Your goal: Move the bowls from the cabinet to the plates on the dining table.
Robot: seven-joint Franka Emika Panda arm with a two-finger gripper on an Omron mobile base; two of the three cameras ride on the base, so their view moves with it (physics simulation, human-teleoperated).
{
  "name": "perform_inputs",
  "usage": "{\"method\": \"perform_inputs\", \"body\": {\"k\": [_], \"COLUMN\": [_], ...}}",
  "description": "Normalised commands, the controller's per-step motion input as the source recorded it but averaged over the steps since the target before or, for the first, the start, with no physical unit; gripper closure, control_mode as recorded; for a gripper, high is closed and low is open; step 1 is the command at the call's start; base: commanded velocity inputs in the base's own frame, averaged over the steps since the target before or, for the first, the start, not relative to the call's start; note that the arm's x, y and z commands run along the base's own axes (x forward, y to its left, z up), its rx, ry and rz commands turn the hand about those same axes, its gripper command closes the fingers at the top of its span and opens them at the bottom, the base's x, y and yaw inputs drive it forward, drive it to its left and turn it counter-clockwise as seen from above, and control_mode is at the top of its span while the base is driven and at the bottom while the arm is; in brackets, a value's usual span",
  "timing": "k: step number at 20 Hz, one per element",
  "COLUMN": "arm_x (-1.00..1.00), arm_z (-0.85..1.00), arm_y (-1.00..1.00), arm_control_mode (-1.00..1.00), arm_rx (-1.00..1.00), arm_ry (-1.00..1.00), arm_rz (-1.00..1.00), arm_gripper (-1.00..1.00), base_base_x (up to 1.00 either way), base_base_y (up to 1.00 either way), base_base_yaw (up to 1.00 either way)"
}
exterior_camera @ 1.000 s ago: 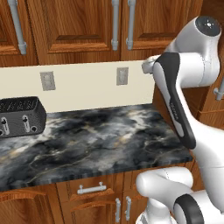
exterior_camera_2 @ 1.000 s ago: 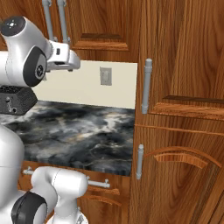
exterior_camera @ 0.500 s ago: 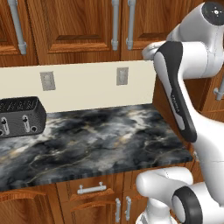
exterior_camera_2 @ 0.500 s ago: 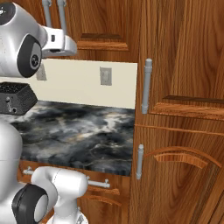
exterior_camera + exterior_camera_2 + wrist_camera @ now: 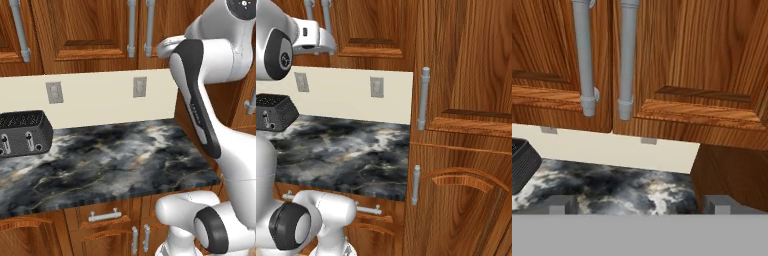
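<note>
The cabinet [image 5: 677, 75] hangs above the marble worktop [image 5: 110, 165], its two raised-panel doors shut and meeting at a seam that runs straight up and down. Two long grey bar handles [image 5: 626, 60] stand side by side at that seam, one on each door, both with their long axis vertical and their lower ends pointing down toward the worktop. In the hand view they sit at about eleven o'clock from the centre, with the door panels spreading toward three o'clock.

The gripper [image 5: 639, 205] is raised in front of these doors; its two grey fingertips [image 5: 559, 204] rise far apart at seven and five o'clock, so the jaws are spread wide with nothing between them. In the left base view the hand [image 5: 170, 47] sits just at three o'clock of the handle pair, near but not visibly touching.

Below the cabinet, a cream wall carries two sockets [image 5: 140, 86]. One black toaster [image 5: 22, 134] stands on the worktop at nine o'clock. One tall wooden unit [image 5: 466, 125] with two grey handles fills the three o'clock side of the right base view
</note>
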Motion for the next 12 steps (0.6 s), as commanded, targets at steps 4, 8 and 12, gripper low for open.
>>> {"method": "perform_inputs", "body": {"k": [4,8,12], "arm_x": [0.00,0.00,0.00], "arm_z": [0.13,0.08,0.01], "arm_y": [0.05,0.00,0.00], "arm_control_mode": [-1.00,-1.00,-1.00], "arm_rx": [0.00,0.00,0.00], "arm_ry": [-0.09,-0.10,-0.08], "arm_rz": [0.00,0.00,0.00], "arm_gripper": [-1.00,-1.00,-1.00], "base_base_x": [0.00,0.00,0.00], "base_base_y": [0.00,0.00,0.00], "base_base_yaw": [0.00,0.00,0.00]}}
